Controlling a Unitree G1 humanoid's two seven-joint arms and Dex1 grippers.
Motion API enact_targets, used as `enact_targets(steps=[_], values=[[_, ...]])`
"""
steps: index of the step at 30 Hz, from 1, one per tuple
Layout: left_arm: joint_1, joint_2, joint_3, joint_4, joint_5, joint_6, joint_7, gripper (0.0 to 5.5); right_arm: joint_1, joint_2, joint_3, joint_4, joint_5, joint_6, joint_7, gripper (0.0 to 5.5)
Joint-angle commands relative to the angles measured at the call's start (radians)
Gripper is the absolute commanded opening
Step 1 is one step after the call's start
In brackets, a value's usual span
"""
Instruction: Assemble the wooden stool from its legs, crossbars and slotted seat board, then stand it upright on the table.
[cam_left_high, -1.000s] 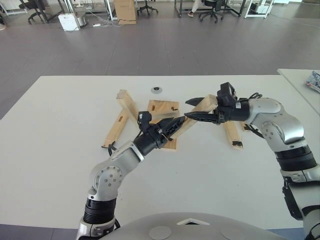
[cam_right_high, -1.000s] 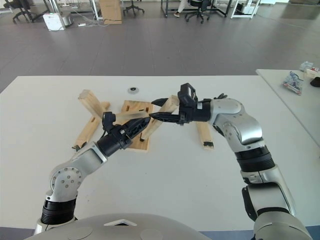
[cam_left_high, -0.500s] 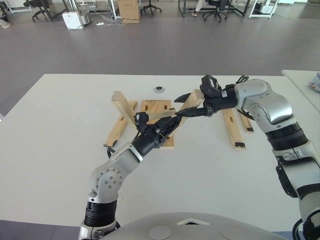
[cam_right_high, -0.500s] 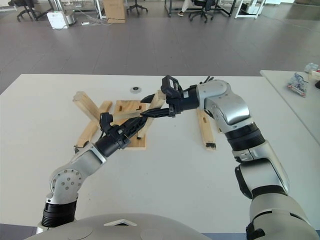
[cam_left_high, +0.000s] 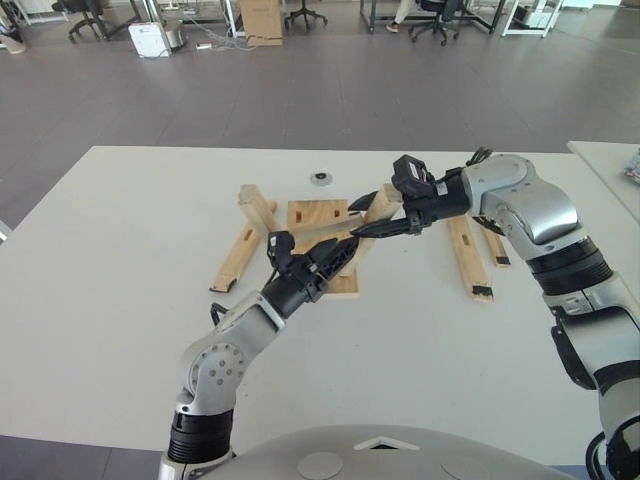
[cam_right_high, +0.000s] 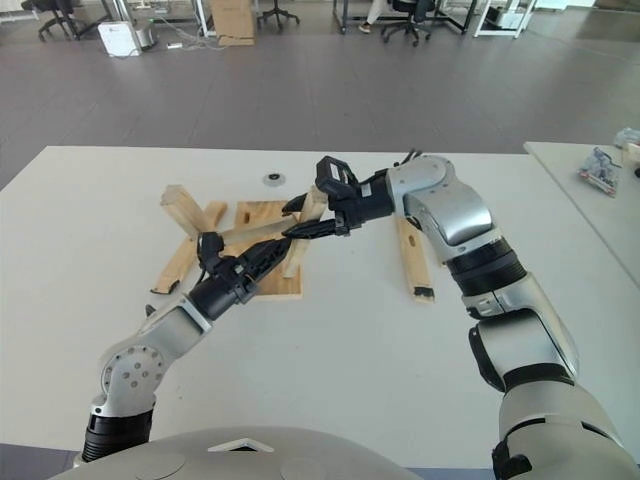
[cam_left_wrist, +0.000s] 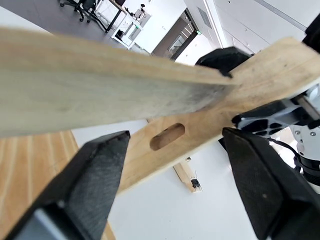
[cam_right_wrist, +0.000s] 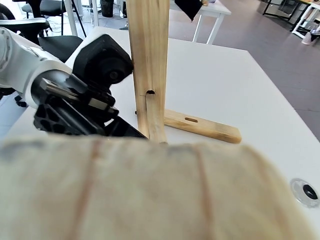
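My right gripper (cam_left_high: 368, 215) clamps a leg (cam_left_high: 386, 202) above the seat board (cam_left_high: 316, 212). My left gripper (cam_left_high: 345, 251) is released, beside a crossbar (cam_left_high: 316, 230).

The seat board (cam_left_high: 315, 213) lies between crossed legs (cam_left_high: 254, 214), left, and a leg and a crossbar, right.

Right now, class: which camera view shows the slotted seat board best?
Left eye view: the seat board lies flat on the table, outline mostly clear. Right eye view matches; left wrist view catches a grained corner; right wrist view, unclear.
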Motion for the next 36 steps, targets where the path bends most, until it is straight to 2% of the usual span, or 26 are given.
enact_targets(steps=[1,5,11,12,19,23,25,27,32,36], values=[[0.078,0.096,0.028,-0.036,0.009,0.025,-0.041,3.44,0.097,-0.026,0.047,0.011,-0.100,0.102,-0.059,2.05],[0.157,0.195,0.044,-0.040,0.023,0.033,-0.106,3.44,0.098,-0.032,0.038,-0.003,-0.087,0.121,-0.055,2.05],[0.220,0.254,0.048,-0.001,0.054,0.007,-0.181,3.44,0.085,-0.074,0.056,-0.058,-0.065,0.182,0.013,2.05],[0.223,0.258,0.057,0.024,0.067,-0.003,-0.192,3.44,0.083,-0.076,0.057,-0.056,-0.071,0.175,0.016,2.42],[0.276,0.266,0.056,0.158,0.163,-0.085,-0.273,3.44,0.065,-0.044,0.006,-0.012,-0.107,0.116,-0.021,3.71],[0.271,0.261,0.057,0.258,0.208,-0.152,-0.337,3.44,0.028,-0.031,-0.029,0.015,-0.123,0.072,-0.012,3.71],[0.259,0.258,0.054,0.334,0.234,-0.201,-0.378,3.44,-0.017,-0.018,-0.083,0.036,-0.083,0.070,0.007,3.71],[0.239,0.255,0.054,0.414,0.260,-0.246,-0.417,3.44,-0.071,-0.010,-0.152,0.034,-0.015,0.133,0.025,3.71],[0.141,0.257,0.064,0.641,0.306,-0.340,-0.504,3.44,-0.100,-0.021,-0.220,0.005,0.039,0.192,0.059,3.71],[0.016,0.264,0.074,0.974,0.356,-0.483,-0.612,3.44,-0.093,-0.024,-0.272,0.018,0.007,0.163,-0.025,3.71]])
